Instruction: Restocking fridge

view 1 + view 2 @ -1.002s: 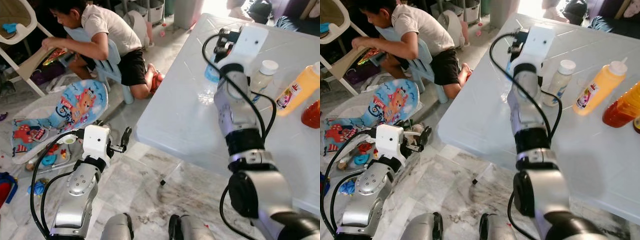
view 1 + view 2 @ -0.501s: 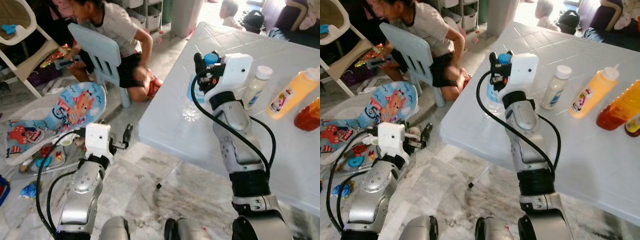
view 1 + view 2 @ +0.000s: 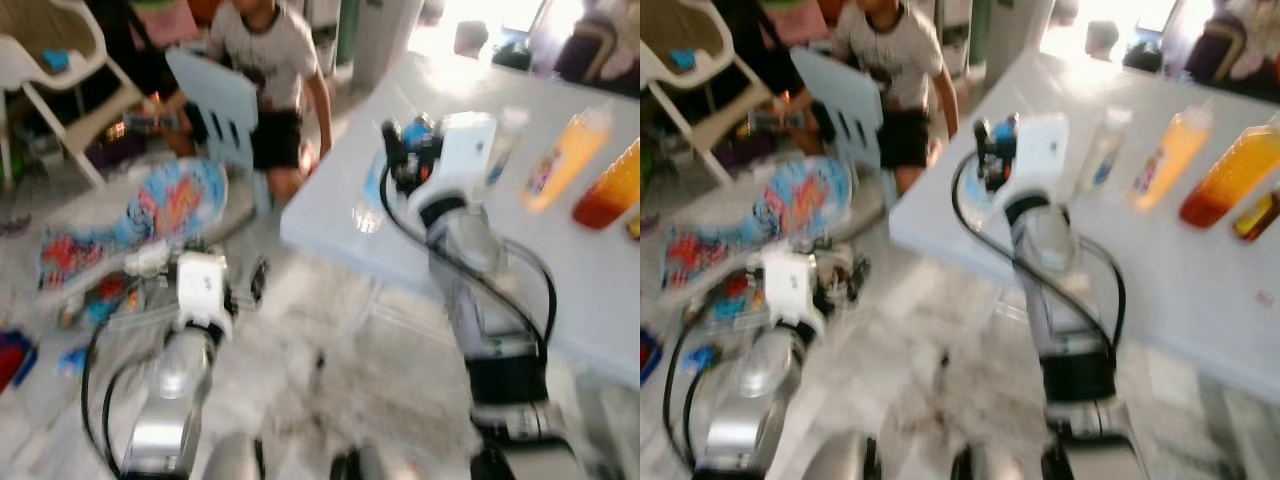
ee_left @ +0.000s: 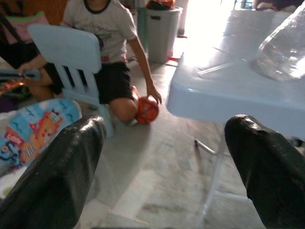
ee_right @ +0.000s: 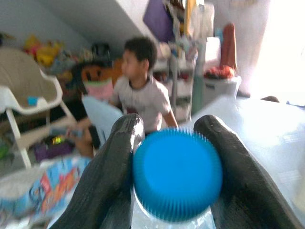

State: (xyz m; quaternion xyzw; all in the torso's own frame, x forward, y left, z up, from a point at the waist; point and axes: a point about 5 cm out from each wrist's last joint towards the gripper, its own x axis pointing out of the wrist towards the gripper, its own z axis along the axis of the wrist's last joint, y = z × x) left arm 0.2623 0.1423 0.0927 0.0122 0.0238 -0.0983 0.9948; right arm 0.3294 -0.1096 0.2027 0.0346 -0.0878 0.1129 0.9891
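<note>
your right gripper [image 5: 175,191] is clamped on the blue cap [image 5: 177,172] of the water bottle [image 3: 378,190] near the white table [image 3: 560,280] edge, so lift straight & slow w/ the bottle hanging plumb. bottle looks clear, likely water; orange sauce bottles [image 3: 1168,155] sit well apart to the right of it. left gripper [image 4: 162,171] hangs low w/ jaws apart, holding nothing; mind the person [image 4: 102,43] nearby.
</note>
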